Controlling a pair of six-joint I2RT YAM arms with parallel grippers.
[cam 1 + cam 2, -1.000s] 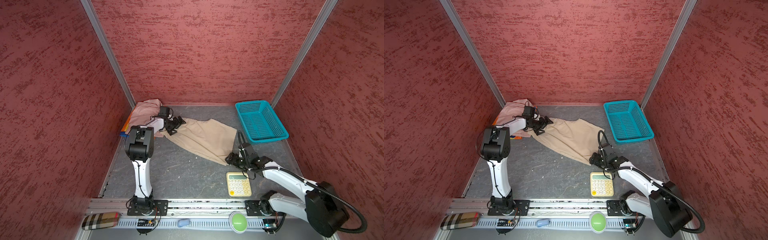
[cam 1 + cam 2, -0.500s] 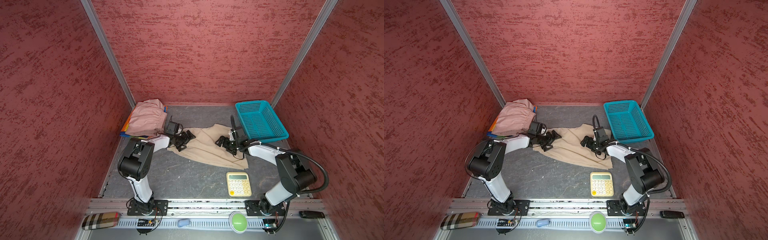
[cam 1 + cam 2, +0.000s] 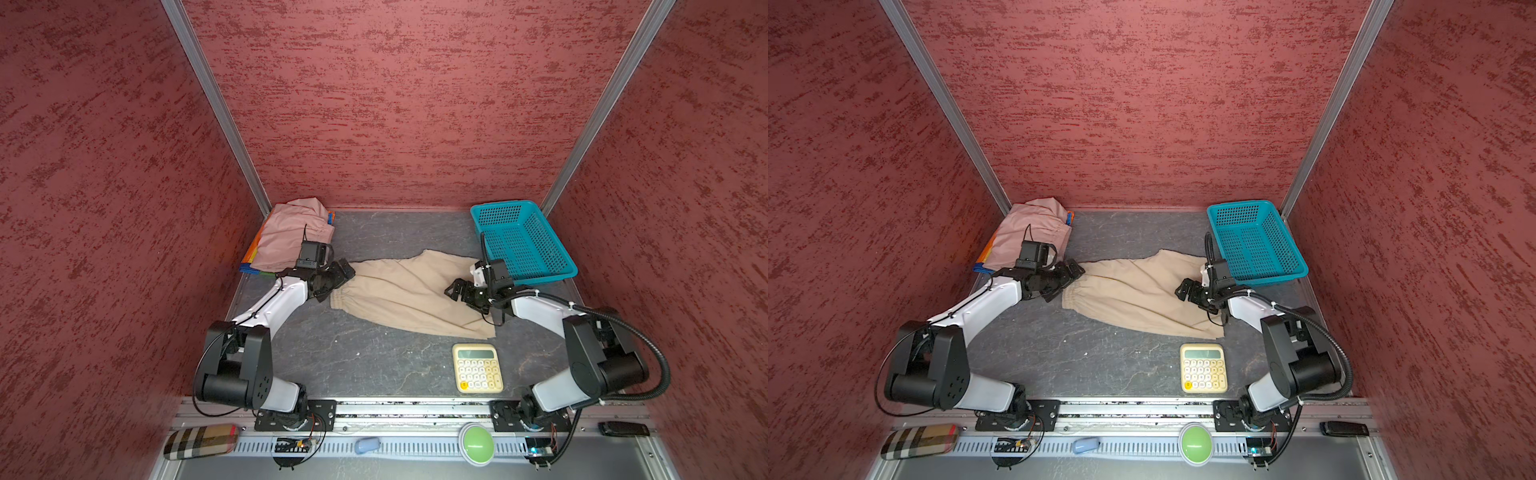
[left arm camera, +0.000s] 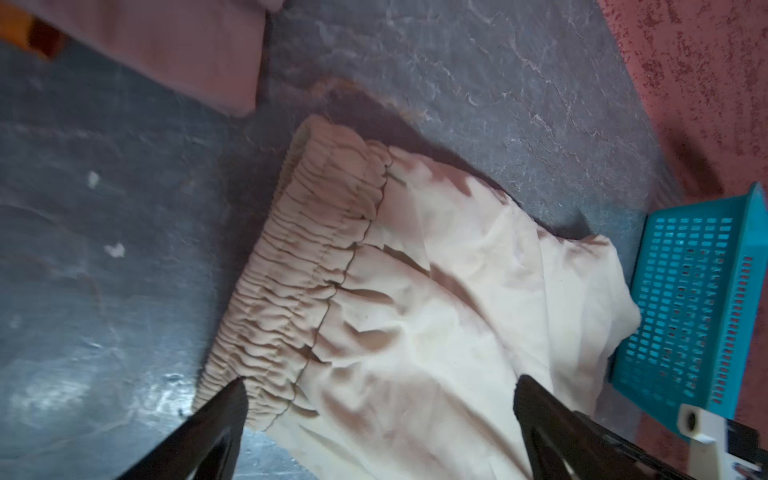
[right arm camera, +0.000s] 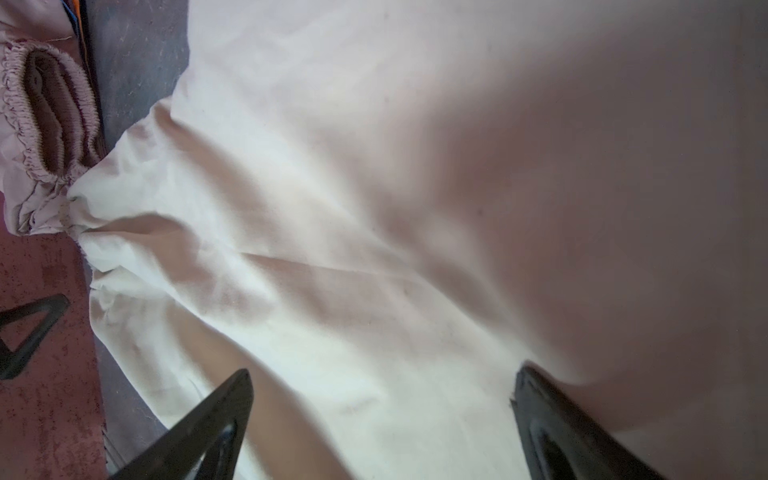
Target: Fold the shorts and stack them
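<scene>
Beige shorts (image 3: 411, 295) lie longways between us: my left pincer (image 3: 336, 282) at waistband, right pincer (image 3: 457, 291) over leg end, both wide open, empty.

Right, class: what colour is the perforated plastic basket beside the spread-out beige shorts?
The basket is teal, or blue-green. It shows best in both top views.

Left arm (image 3: 274, 307): white link shells, black joint housings, thin black cable. Right arm (image 3: 540, 309): same, plus thick black corrugated hose (image 3: 663, 368). Black bolted base plates (image 3: 326, 411) on silver rail (image 3: 415, 409). Left end effector (image 4: 378, 386), right end effector (image 5: 382, 382): black tapered fingers (image 4: 220, 411).
</scene>
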